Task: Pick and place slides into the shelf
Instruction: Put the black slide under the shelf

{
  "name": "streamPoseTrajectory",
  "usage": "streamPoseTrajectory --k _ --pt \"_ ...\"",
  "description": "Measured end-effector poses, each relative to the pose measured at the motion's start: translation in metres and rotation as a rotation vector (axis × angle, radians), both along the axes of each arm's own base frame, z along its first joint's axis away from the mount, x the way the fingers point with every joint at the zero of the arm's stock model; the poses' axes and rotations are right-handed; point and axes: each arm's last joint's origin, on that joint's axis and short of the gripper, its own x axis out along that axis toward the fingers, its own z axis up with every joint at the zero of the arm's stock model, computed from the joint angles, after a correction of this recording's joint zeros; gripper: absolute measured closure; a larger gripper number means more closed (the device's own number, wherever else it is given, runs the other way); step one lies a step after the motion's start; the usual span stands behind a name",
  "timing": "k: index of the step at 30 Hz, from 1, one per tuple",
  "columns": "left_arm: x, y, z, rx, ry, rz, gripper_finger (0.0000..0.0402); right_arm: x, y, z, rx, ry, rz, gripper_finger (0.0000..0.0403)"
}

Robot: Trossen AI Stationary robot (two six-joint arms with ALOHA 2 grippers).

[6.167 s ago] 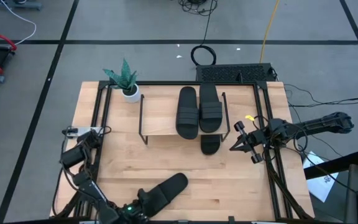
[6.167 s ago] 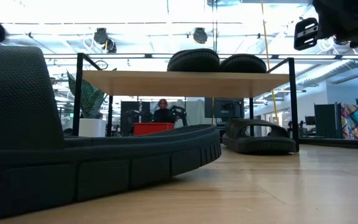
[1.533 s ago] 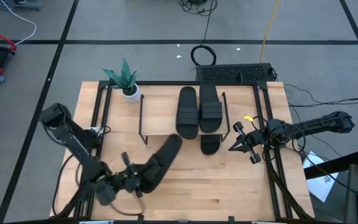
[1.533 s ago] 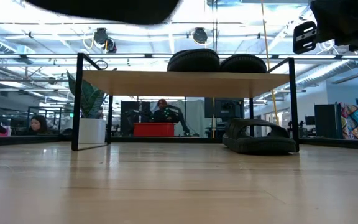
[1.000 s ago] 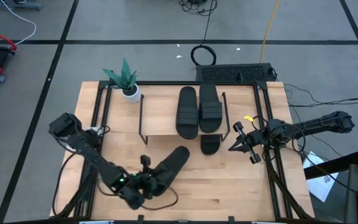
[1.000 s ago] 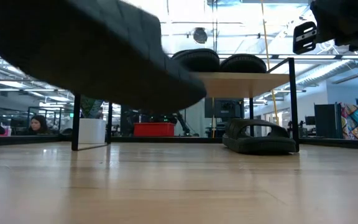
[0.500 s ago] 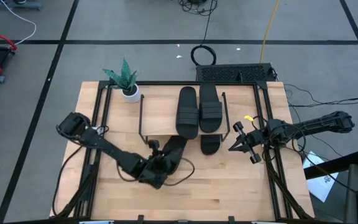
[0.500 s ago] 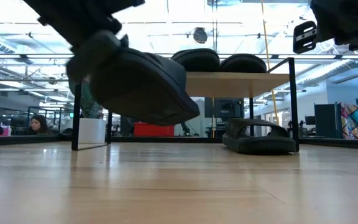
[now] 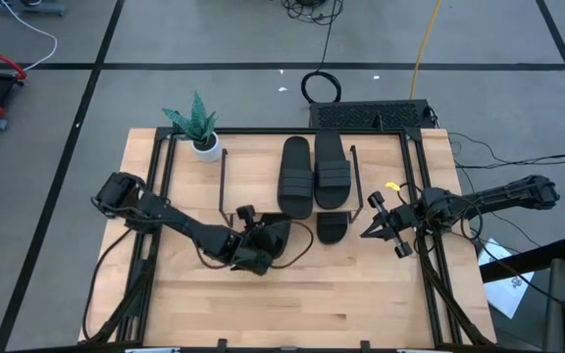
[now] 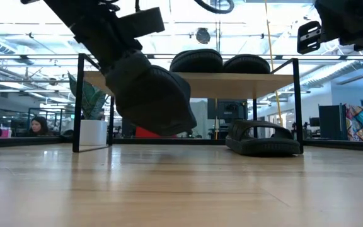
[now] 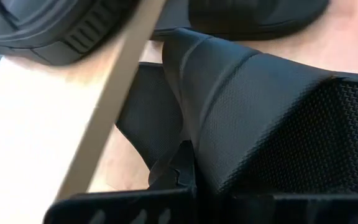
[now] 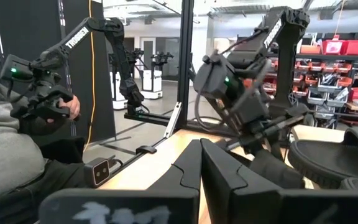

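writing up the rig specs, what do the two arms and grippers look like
Both arms are dark, nearly black, built of slim jointed links with black cables looping alongside. The left arm shows white lettering on a link in the right wrist view. The right gripper has two flat, dark angular fingers, and the right arm ends in a bulkier rounded joint.

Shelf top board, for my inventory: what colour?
Light wood shelf top board, best seen in the high view.

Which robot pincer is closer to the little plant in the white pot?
The left pincer. It is in front of the shelf, holding a slide, nearer the plant. The right pincer waits beyond the shelf's far end.
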Motion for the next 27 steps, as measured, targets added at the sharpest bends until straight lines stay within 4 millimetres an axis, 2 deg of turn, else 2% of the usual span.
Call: streamPoseTrajectory --k 8,13,17,27 --pt "0.006 0.022 -0.001 0.0 0.015 0.054 0.0401 0.0 0.0 0.001 0.002 -0.012 0.0 0.0403" --pt "0.013 0.03 -0.013 0.009 0.051 0.061 0.0401 0.0 0.0 0.001 0.002 -0.013 0.0 0.0403" --pt "0.019 0.031 -0.02 0.044 0.046 0.059 0.0401 0.0 0.0 0.001 0.002 -0.012 0.0 0.0403" --pt "0.028 0.026 -0.011 -0.031 0.053 0.002 0.0397 0.0 -0.001 0.001 0.004 -0.006 -0.024 0.0403"
